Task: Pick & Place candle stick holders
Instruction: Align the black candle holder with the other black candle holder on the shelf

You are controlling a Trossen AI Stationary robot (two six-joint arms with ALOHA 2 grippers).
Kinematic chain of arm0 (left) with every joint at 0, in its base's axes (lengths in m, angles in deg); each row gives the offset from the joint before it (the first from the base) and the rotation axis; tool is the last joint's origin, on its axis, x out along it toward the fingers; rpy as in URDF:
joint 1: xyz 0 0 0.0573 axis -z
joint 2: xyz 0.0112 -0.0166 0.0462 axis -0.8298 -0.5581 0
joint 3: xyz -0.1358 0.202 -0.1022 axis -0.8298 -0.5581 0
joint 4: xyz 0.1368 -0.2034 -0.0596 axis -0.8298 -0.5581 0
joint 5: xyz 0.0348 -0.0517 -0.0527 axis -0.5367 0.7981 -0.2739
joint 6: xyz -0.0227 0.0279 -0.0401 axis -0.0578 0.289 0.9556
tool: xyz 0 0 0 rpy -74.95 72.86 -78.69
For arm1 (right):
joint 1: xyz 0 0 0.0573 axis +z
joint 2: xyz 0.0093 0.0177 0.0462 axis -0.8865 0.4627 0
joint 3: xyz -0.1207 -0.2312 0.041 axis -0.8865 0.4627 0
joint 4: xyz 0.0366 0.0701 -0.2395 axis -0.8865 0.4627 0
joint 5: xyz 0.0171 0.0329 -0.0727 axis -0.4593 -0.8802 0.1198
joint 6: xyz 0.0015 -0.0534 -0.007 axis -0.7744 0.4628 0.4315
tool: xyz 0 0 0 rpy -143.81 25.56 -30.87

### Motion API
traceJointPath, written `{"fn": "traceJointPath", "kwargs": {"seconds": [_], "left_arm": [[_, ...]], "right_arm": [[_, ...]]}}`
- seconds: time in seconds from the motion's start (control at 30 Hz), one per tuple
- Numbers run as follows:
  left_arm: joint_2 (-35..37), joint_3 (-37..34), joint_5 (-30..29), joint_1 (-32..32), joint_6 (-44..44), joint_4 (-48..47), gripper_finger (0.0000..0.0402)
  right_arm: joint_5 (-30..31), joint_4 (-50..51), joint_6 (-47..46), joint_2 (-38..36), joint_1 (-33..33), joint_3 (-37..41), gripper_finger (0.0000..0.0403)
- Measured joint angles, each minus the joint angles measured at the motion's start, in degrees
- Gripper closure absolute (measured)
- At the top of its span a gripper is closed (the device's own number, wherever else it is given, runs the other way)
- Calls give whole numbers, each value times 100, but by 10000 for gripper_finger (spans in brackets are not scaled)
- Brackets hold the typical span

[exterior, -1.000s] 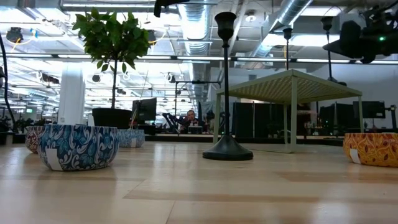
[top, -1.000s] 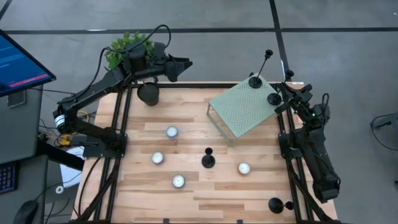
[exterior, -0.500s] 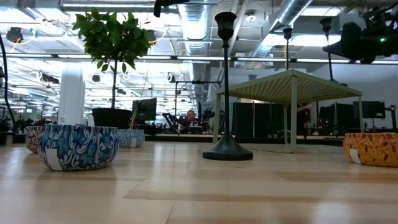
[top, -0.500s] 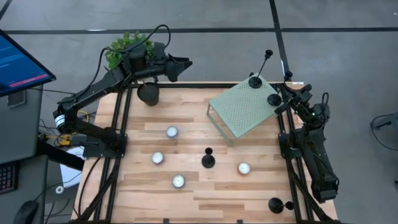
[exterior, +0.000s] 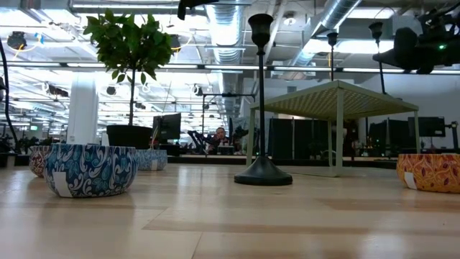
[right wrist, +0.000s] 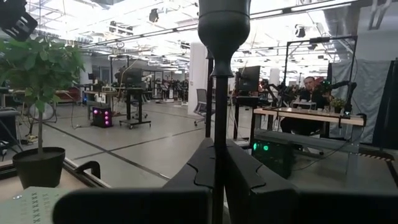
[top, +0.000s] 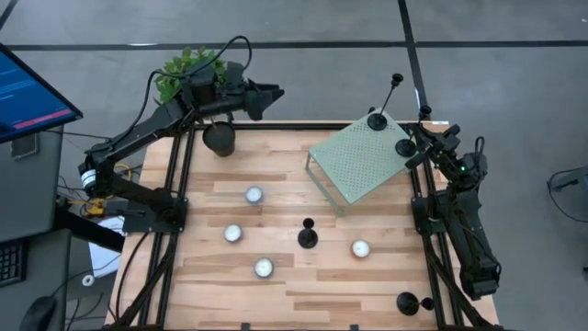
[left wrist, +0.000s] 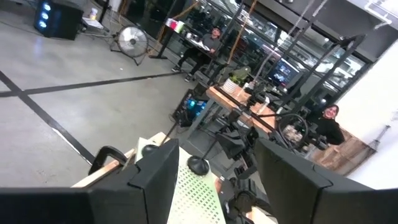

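Two holders stand on the green stand (top: 356, 161); the right gripper (top: 424, 136) pinches one candle stick holder (top: 404, 145) there. Next, I think it lets go. The left gripper (top: 272, 92) waits open by the plant (top: 188, 69).

Your two arms (top: 156, 119) are matte black, built of boxy links with rounded joints. Black cables loop over the left one; its base joint carries a white ring. The right arm (top: 459, 221) shows a small green light.

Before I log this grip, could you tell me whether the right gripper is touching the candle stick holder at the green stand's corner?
Touching: in the right wrist view, the right gripper is shut on the candle stick holder, its stem pinched between the fingers.
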Motion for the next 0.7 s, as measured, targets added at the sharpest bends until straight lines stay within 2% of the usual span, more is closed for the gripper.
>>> {"fn": "traceJointPath", "kwargs": {"seconds": [0.3,0.5,0.7], "left_arm": [[-2,0,-38,1,-21,73,189],[-2,0,-40,2,2,99,189],[-2,0,-38,4,36,125,189]], "right_arm": [[-31,-287,-98,26,32,76,401],[-204,-1157,-603,24,32,581,401],[-288,-1202,-625,24,32,588,401]]}}
